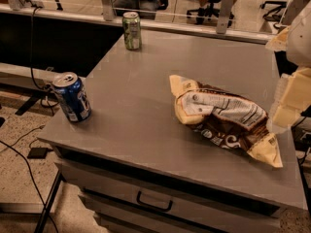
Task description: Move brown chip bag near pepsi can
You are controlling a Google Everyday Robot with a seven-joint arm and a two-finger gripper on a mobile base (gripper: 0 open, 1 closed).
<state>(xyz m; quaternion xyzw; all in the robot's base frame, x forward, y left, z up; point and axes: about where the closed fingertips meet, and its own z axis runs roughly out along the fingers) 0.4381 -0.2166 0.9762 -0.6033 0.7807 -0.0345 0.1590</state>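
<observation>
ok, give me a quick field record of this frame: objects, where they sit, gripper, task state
surface: grey cabinet top
chip bag: lying flat, right of centre
pepsi can: upright, front-left corner
green can: upright, at the back edge
bag vs pepsi can: well apart, bare top between them
gripper: right edge of view, by the bag's right end; contact cannot be told
task state: bag not yet near pepsi can
</observation>
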